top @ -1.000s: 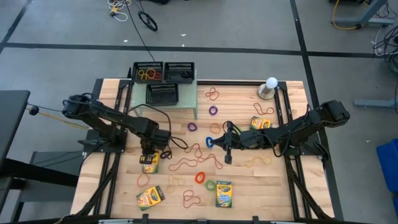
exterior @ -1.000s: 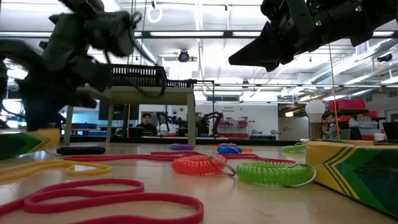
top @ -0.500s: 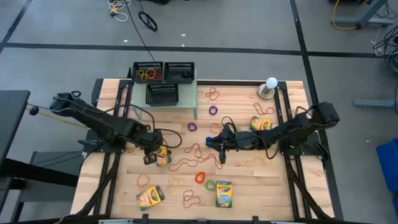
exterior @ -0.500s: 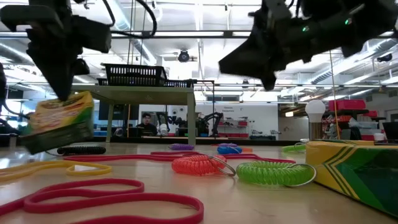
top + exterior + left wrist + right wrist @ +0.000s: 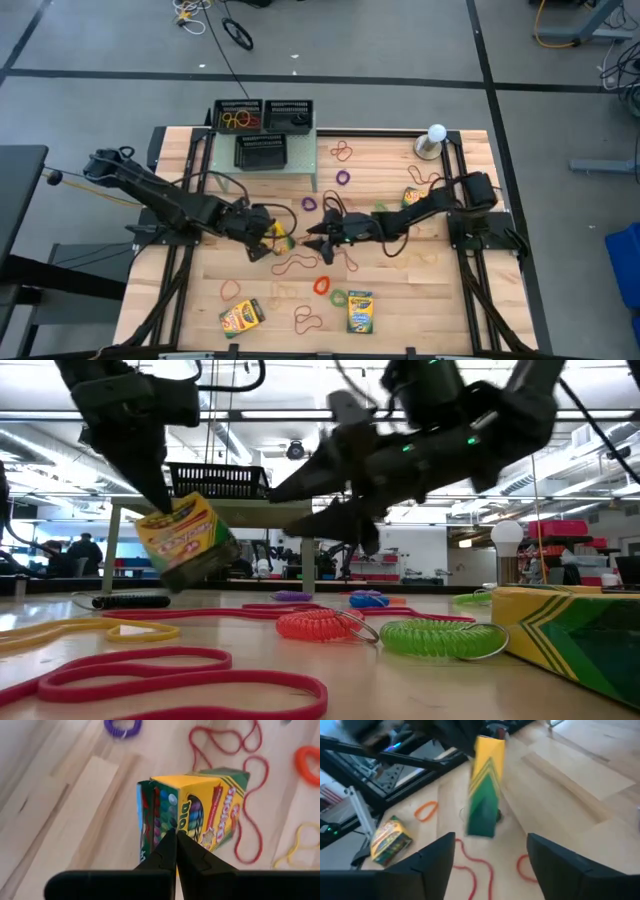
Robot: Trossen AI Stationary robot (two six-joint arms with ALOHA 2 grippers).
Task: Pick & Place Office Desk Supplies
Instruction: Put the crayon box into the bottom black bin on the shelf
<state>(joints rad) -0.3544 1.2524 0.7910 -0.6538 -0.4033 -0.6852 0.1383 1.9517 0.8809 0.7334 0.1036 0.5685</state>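
Observation:
A yellow-and-green crayon box (image 5: 278, 234) hangs above the table's middle, clear of the wood, and my left gripper (image 5: 262, 228) is shut on it. In the low view the box (image 5: 188, 542) tilts below that gripper (image 5: 152, 495). My right gripper (image 5: 312, 240) is open just to the box's right, its fingers pointing at the box without touching it. In the right wrist view the box (image 5: 485, 785) stands beyond the open fingers (image 5: 491, 840). Red rubber-band loops (image 5: 300, 262) lie on the table under both grippers. My left gripper pinches the crayon box at its upper end (image 5: 172, 827) between its two fingers, which look closed tip to tip. The fingers slant down from the table's left side. The box hangs tilted below them, clear of the table. The fingertips hide which part they have.
A pale green shelf (image 5: 300, 168) with black mesh trays (image 5: 262, 150) stands at the far left. Three more crayon boxes lie on the table (image 5: 241, 316) (image 5: 359, 310) (image 5: 420, 198). A white ball on a stand (image 5: 436, 133) is far right. Coloured bands (image 5: 320, 625) are scattered about.
My left gripper has lifted the crayon box off the table, carried it up and toward the table's middle, and rolled, so the box now hangs tilted. My right gripper has come down and toward the table's left, up to the box, and has opened.

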